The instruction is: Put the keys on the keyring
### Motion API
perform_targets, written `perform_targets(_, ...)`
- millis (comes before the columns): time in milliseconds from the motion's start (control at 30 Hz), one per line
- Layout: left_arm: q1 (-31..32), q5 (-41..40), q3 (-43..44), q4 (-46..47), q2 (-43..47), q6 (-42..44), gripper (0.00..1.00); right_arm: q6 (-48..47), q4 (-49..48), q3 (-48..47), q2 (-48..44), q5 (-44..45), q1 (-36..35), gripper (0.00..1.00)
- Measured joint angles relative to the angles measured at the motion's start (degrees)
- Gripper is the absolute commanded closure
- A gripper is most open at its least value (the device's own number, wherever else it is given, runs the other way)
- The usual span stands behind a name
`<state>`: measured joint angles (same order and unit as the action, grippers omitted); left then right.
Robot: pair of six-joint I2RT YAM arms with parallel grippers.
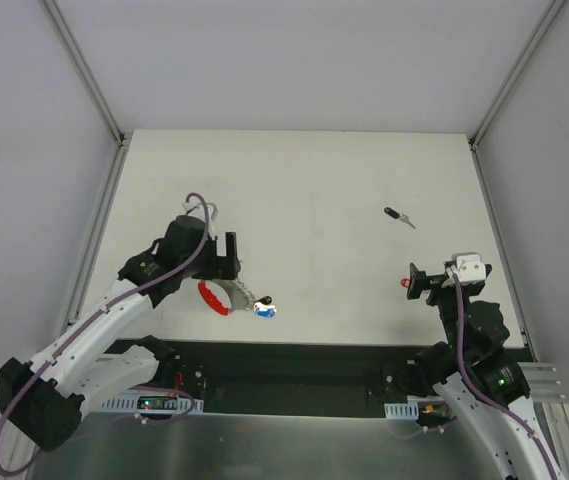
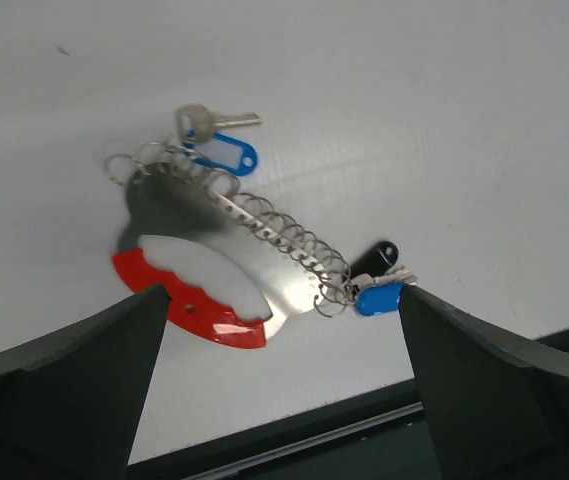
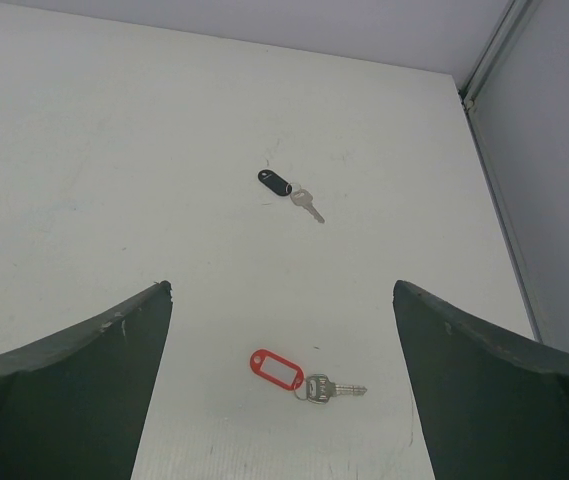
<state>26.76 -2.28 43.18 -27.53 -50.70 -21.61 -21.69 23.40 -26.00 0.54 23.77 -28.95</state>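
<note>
- Left gripper (image 1: 228, 262): released, jaws spread wide and holding nothing. In the left wrist view the keyring (image 2: 226, 268) lies on the table (image 1: 314, 180) right between the two fingers, near the lower left of the top view.
- The keyring's long axis runs from upper left to lower right in the left wrist frame. Its red band (image 2: 202, 312) is at the lower left and a blue tag (image 2: 376, 299) sits at the lower-right end, just beside a black-headed key (image 2: 380, 252) already among the small rings.
- Right gripper (image 3: 282, 288): also released and empty, at the lower right of the top view.
- Red-tagged key (image 3: 296, 372): low in the right wrist frame, between the open fingers, so it is the nearer thing, and it is one of the task's keys.
- Loose black-headed key (image 3: 290, 192): beyond it, upper centre of the right wrist frame, head to the upper left and blade to the lower right. It is well apart from the keyring, and the right arm is clearly the nearer one. I judge the reach must pass over the red tag.
</note>
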Motion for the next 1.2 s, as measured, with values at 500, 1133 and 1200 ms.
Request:
perform_targets(500, 18.8, -9.2, 3.6, -1.9, -23.4, -3.5, 0.50, 0.0, -0.7, 1.2, 0.0, 0.2, 0.0, 0.04)
perform_targets(1133, 20.5, -12.0, 6.3, -1.7, -33.5, -4.6, 0.88, 0.0, -0.8, 1.3, 0.0, 0.4, 0.1, 0.04)
perform_targets(1200, 20.5, -12.0, 6.3, -1.8, -34.4, -4.6, 0.88, -0.1, -0.9, 1.3, 0.0, 0.4, 0.1, 0.04)
